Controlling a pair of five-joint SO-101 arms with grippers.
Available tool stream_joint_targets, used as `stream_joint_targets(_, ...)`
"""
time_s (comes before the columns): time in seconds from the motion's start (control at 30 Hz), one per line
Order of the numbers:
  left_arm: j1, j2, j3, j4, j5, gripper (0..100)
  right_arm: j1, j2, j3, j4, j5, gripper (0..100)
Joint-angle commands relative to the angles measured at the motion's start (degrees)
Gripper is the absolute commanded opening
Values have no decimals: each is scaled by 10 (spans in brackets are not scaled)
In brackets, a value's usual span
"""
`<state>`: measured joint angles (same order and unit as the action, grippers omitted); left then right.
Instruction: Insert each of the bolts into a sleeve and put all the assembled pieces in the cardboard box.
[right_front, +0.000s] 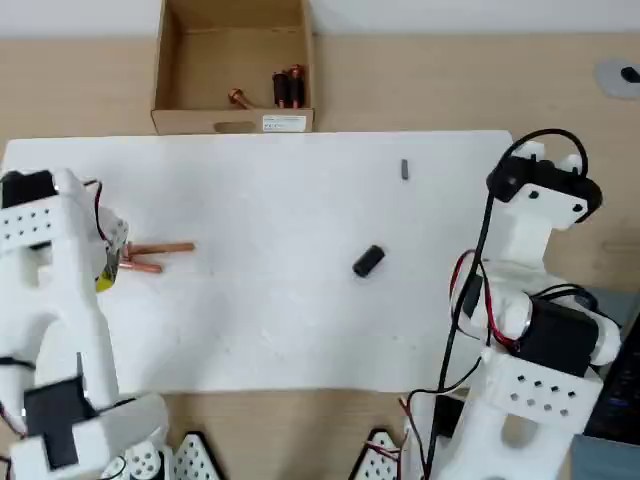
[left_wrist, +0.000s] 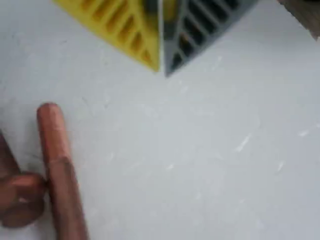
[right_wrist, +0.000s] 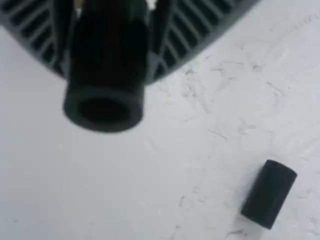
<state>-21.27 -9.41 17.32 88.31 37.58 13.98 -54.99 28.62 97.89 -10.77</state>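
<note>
One sleeve sits clamped in the right hand, a loose sleeve nearby; left hand closed beside bolts.

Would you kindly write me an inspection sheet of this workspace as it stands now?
Surface: white mat on a wooden table.
Job's things: two bolts lie on the mat beside the left arm; loose sleeve lies mid-mat; cardboard box holds one bare bolt and two assembled pieces.
Clutter: small dark piece on the mat, kind unclear.
Grippers: left gripper shut on nothing, close to the bolts; right gripper shut on the held sleeve.
Cables: red and black wires on the right arm.
Surroundings: grey disc at the table's far corner.
</note>
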Motion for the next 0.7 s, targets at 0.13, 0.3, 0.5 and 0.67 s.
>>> stream_joint_targets(0.13, -6, 79, -100, -7, 4, 12, 8, -8, 0, -11, 0, 9)
stream_joint_targets(0.3, -5, 103, -109, -6, 4, 135, 7, -7, 0, -11, 0, 9)
stream_joint_targets(0.5, -24, 113, -105, -30, 1, 143, 7, -6, 0, -12, 0, 9)
stream_joint_targets(0.67, -47, 138, -106, -39, 0, 138, 6, -7, 23, -36, 1, 9)
